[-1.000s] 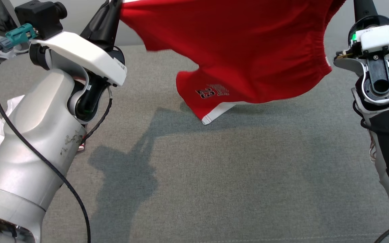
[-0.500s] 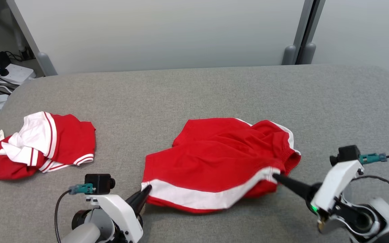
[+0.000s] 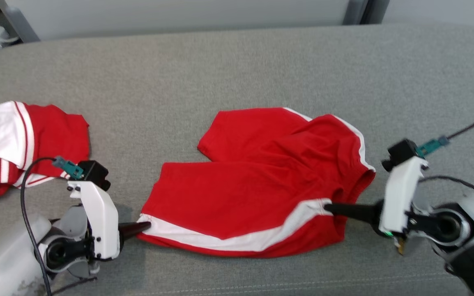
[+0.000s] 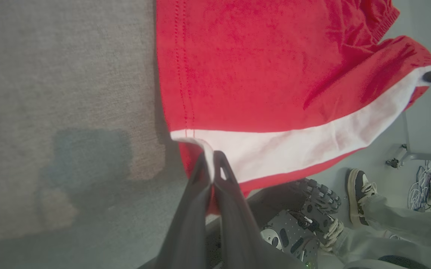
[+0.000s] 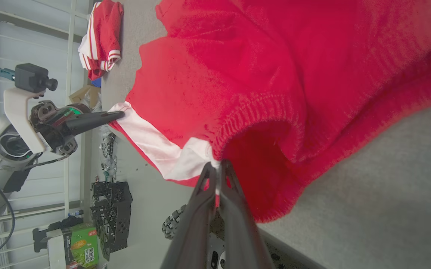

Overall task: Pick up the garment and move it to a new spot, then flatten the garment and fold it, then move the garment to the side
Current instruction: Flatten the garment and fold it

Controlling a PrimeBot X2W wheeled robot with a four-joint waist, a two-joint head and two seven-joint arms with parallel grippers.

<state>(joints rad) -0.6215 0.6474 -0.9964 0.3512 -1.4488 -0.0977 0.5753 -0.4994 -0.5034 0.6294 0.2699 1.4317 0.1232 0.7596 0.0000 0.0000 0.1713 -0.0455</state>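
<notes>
The shorts (image 3: pixel 257 185), hanging a moment ago, are now lying on the worktop (image 3: pixel 220 74) between my tools. My left tool (image 3: pixel 144 225) and right tool (image 3: pixel 328 207) are each clenching one end of the stripe (image 3: pixel 237 241), so flattening is beginning.

White brackets (image 3: pixel 101 222); dark end effectors (image 3: pixel 146 224); teal connectors (image 3: pixel 65 165).

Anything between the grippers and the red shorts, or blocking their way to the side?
Nothing between them: the left gripper and right gripper are each pinched on an end of the white stripe of the red shorts. Leftward on the grey fabric table, a crumpled red-and-white garment lies apart from the shorts; it may crowd that side.
</notes>
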